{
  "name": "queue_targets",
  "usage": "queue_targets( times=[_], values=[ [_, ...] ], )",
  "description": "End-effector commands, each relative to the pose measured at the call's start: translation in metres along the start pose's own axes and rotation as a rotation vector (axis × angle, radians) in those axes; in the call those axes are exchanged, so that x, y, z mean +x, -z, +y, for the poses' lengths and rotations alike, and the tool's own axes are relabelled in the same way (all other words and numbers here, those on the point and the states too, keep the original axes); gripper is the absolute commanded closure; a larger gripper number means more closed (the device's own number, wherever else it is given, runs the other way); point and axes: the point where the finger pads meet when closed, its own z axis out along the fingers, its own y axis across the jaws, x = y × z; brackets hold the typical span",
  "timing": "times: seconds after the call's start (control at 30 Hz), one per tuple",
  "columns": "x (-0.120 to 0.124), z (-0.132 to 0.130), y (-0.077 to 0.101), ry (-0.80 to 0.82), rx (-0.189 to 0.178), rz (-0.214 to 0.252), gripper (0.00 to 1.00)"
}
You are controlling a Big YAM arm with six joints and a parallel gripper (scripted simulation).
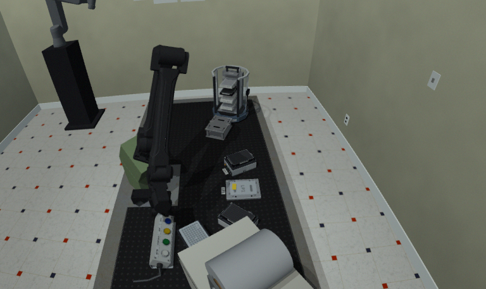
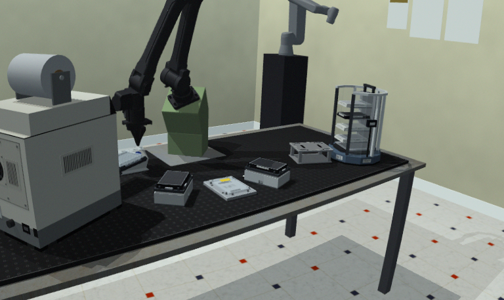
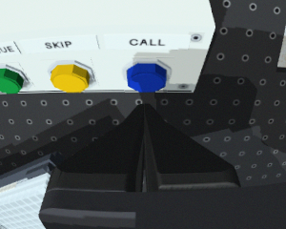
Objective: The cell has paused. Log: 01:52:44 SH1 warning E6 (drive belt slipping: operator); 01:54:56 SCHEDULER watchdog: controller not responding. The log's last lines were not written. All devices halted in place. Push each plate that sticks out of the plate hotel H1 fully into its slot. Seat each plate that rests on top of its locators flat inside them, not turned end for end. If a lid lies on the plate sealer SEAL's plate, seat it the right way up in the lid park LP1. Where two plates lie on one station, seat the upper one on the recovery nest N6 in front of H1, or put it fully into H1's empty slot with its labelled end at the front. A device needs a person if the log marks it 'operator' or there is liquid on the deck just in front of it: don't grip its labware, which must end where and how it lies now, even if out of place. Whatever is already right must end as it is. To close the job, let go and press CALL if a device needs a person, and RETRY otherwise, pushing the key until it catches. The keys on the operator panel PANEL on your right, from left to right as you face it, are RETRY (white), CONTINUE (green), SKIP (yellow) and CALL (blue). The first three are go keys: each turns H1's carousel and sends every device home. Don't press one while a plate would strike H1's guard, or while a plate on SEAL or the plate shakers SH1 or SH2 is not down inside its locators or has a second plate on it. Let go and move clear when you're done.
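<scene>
My gripper [image 1: 165, 214] is shut and empty, with its tips together and pointing down. It hangs just above the far end of the operator panel [image 1: 161, 241]. In the wrist view the closed tips [image 3: 143, 107] sit right in front of the blue CALL key [image 3: 146, 76], beside the yellow SKIP key [image 3: 70, 78] and the green key [image 3: 6, 80]. In the exterior view the gripper [image 2: 138, 142] stands a little above the panel, not touching it. The plate hotel H1 [image 1: 230, 92] holds several plates on its shelves. The recovery nest N6 [image 1: 218, 128] in front of it is empty.
A shaker with a dark plate [image 1: 240, 161], the lid park LP1 [image 1: 243, 188] and a second shaker with a dark plate [image 1: 236, 214] stand in a row. The large sealer [image 1: 243, 257] is next to the panel, with a white well plate [image 1: 193, 233] on its stage.
</scene>
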Motion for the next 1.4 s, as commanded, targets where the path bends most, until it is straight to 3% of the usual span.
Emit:
queue_targets(
  times=[0.0, 0.6, 1.37],
  values=[
    [0.000, -0.006, -0.009, -0.012, 0.012, 0.000, 1.00],
    [0.001, -0.004, -0.029, -0.010, 0.007, 0.003, 1.00],
    [0.000, 0.002, -0.026, -0.008, -0.002, 0.001, 1.00]
  ],
)
